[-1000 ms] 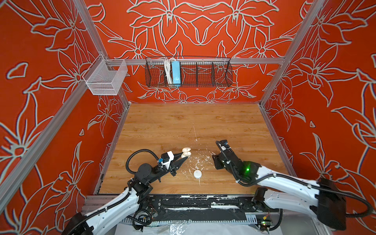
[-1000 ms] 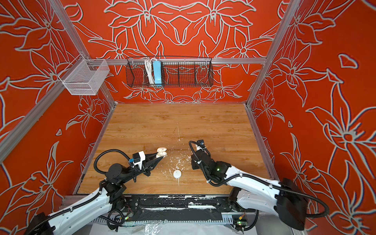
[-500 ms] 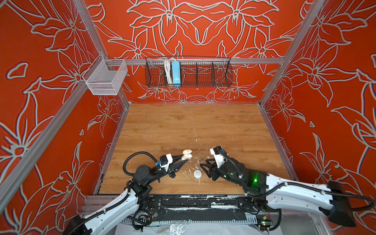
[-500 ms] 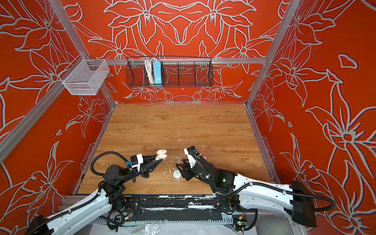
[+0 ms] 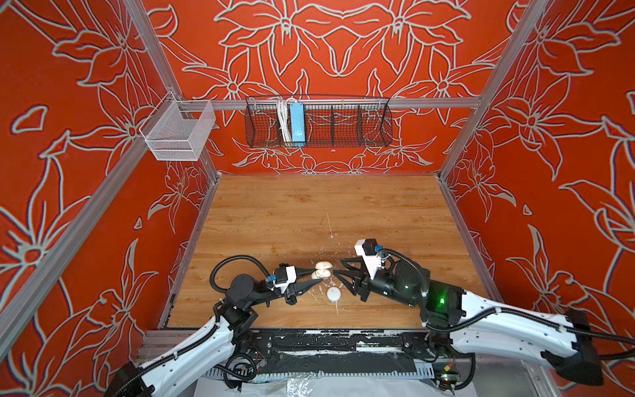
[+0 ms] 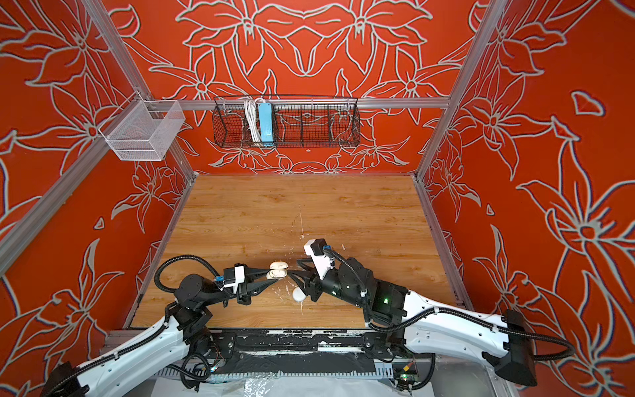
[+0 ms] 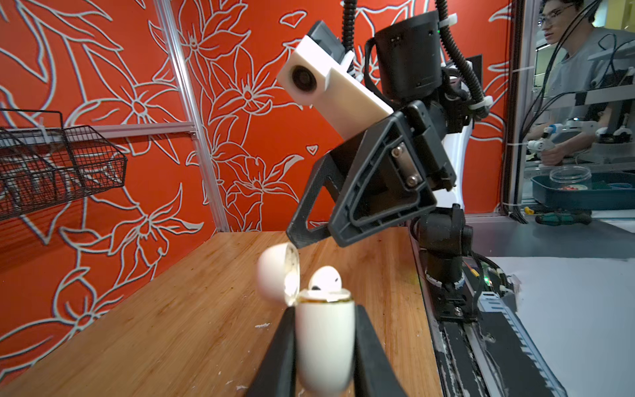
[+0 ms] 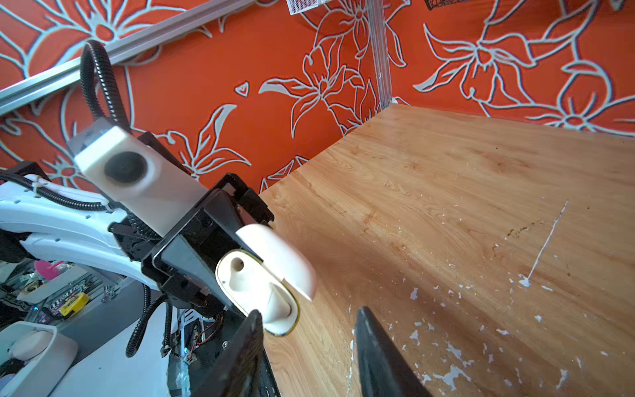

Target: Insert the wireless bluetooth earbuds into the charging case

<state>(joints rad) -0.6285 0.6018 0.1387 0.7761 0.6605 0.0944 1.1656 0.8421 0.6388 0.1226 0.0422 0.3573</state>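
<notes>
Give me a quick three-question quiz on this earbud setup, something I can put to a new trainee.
1. True or false: the lid of the charging case is closed.
2. What does the left hand grip? A) the charging case B) a spoon C) nothing
3. Fill in the blank: the jaws of the right hand stand ____.

Key:
1. False. The lid stands open, and one earbud is seated inside.
2. A
3. open, with nothing between them
</notes>
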